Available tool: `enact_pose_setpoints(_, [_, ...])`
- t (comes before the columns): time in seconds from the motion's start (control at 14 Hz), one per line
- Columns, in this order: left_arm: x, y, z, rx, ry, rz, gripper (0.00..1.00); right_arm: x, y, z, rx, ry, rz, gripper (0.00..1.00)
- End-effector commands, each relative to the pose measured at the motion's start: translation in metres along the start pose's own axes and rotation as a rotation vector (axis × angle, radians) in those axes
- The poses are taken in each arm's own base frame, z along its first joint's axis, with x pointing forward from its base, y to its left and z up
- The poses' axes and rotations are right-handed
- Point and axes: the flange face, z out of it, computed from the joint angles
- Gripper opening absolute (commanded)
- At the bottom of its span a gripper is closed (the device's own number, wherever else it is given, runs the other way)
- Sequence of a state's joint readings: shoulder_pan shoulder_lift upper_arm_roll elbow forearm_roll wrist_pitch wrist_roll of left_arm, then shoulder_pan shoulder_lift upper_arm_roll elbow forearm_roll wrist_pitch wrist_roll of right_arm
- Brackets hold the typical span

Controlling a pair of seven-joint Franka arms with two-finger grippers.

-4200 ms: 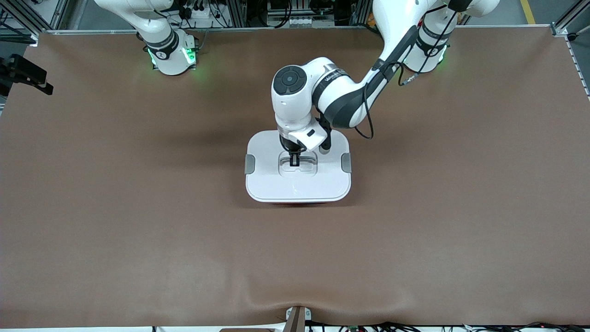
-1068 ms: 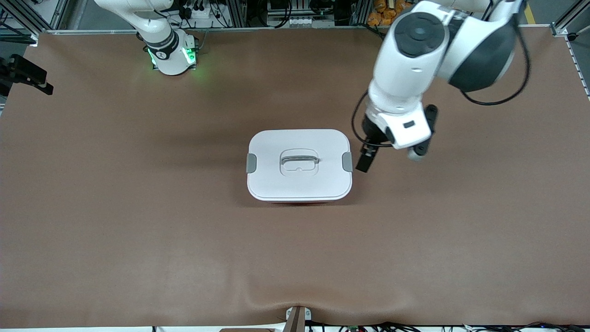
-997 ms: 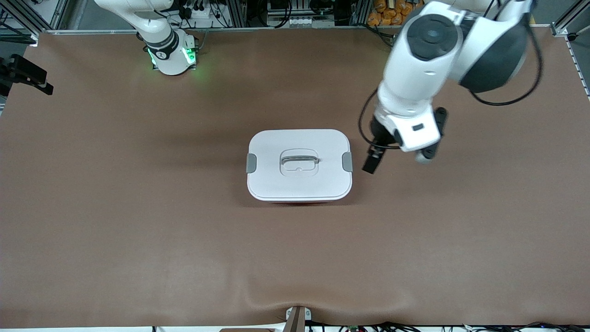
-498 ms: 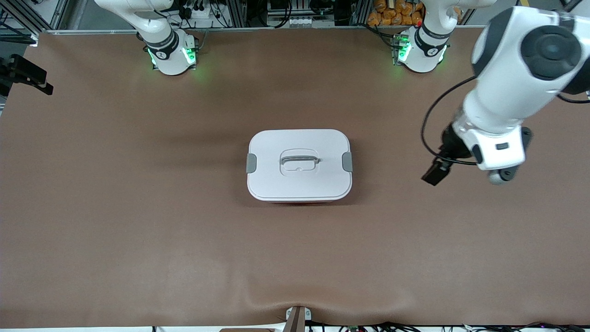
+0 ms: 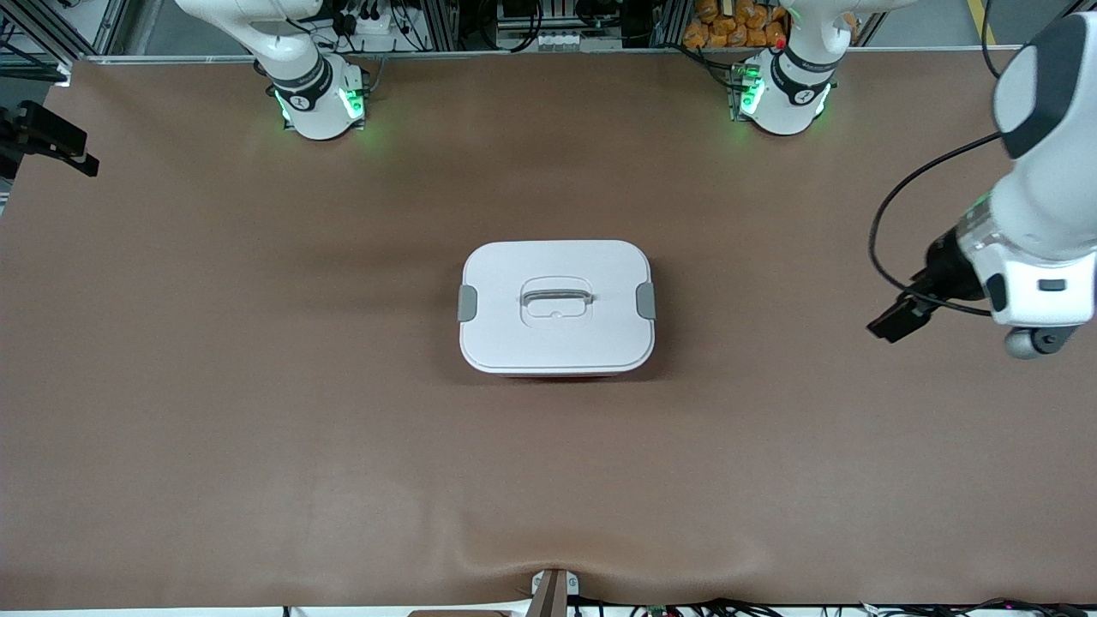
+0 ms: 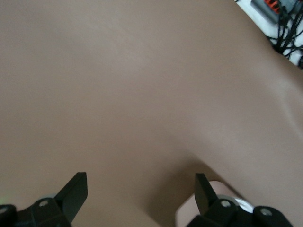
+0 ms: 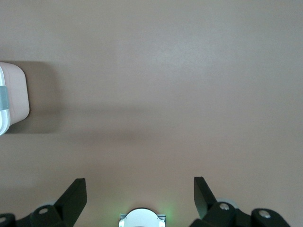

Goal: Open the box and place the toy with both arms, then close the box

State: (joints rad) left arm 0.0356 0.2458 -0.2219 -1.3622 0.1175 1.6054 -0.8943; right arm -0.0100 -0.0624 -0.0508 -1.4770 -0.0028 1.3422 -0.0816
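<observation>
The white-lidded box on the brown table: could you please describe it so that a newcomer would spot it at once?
Start with the wide brown table and look to its middle. There sits the rounded-rectangular plastic box, closed under a white lid. Grey side clips and a recessed grey-edged centre handle mark it; nothing else rests on the tabletop.
</observation>
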Motion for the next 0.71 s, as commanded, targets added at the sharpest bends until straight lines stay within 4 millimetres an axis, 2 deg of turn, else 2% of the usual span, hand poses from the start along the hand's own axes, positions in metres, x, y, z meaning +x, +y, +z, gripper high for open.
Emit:
enact_pose_setpoints(0.0, [0.009, -0.037, -0.019, 0.013, -0.026, 0.092, 1.0, -0.001, 0.0, -0.003, 0.016, -0.001, 0.014, 1.0])
enact_pose_setpoints(0.36, [0.001, -0.07, -0.035, 0.076, -0.074, 0.25, 1.0, -0.001, 0.0, -0.003, 0.016, -0.001, 0.014, 1.0])
enact_pose_setpoints(0.64, [-0.008, -0.094, -0.044, 0.076, -0.074, 0.493, 1.0, -0.001, 0.001, -0.003, 0.016, -0.001, 0.015, 1.0])
